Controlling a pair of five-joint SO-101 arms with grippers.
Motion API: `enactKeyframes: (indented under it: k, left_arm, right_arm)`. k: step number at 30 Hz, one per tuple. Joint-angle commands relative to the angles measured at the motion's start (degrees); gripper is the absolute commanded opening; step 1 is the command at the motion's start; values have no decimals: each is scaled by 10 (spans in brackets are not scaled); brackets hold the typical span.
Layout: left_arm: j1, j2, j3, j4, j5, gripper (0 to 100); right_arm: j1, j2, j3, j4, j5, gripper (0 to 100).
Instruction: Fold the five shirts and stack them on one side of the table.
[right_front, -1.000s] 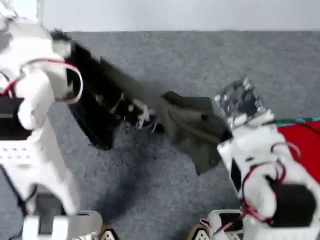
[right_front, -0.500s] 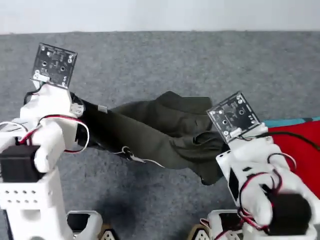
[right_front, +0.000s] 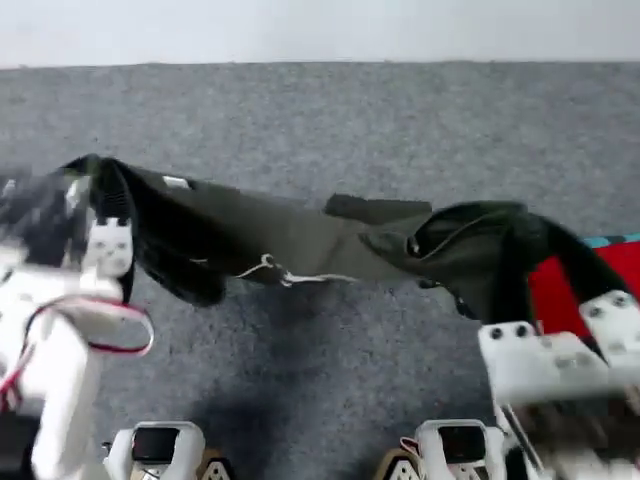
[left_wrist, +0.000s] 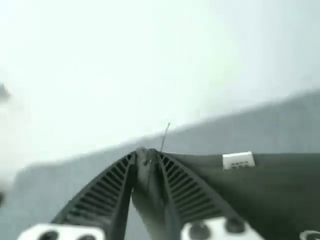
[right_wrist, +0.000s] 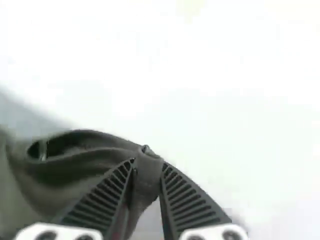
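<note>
While it is held stretched above the grey bench (right_front: 400, 130), the olive shirt (right_front: 300, 240) is clamped at one end by the left end effector (left_wrist: 146, 159) and at the other by the right end effector (right_wrist: 146, 167), each narrowed onto cloth. A red shirt (right_front: 560, 290) is seen just beside its right end.

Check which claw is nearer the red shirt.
Right. The right claw, shut on the dark green shirt, is held up right beside the red shirt. The left claw grips the green shirt's opposite end, well away from the red one.
</note>
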Motion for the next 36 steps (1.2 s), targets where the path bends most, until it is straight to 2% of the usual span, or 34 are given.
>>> enactKeyframes:
  k: [1, 5, 12, 17, 22, 26, 30, 36]
  left_arm:
    - [-1, -60, -22, -47, -2, 12]
    - [-2, -128, -22, -62, -2, 12]
    - [-5, -217, -19, -60, -2, 12]
    - [-6, -223, -15, -42, -1, 12]
    - [-6, -223, 67, -75, -1, 12]
    - [-6, -222, 208, -185, -2, 12]
    - [-6, -222, 371, -342, -5, 12]
    - [-6, -173, 571, -615, -7, 12]
  right_arm:
    - [4, 9, -49, -54, -20, 9]
    - [14, 9, -113, -79, -24, 9]
    - [160, 9, -213, -103, -67, 9]
    - [169, 44, -200, -87, -72, 9]
    - [167, 128, -158, -86, -74, 9]
    - [107, 223, -151, -86, -70, 9]
    - [53, 342, -151, -94, -69, 9]
    - [44, 508, -152, -211, -69, 9]
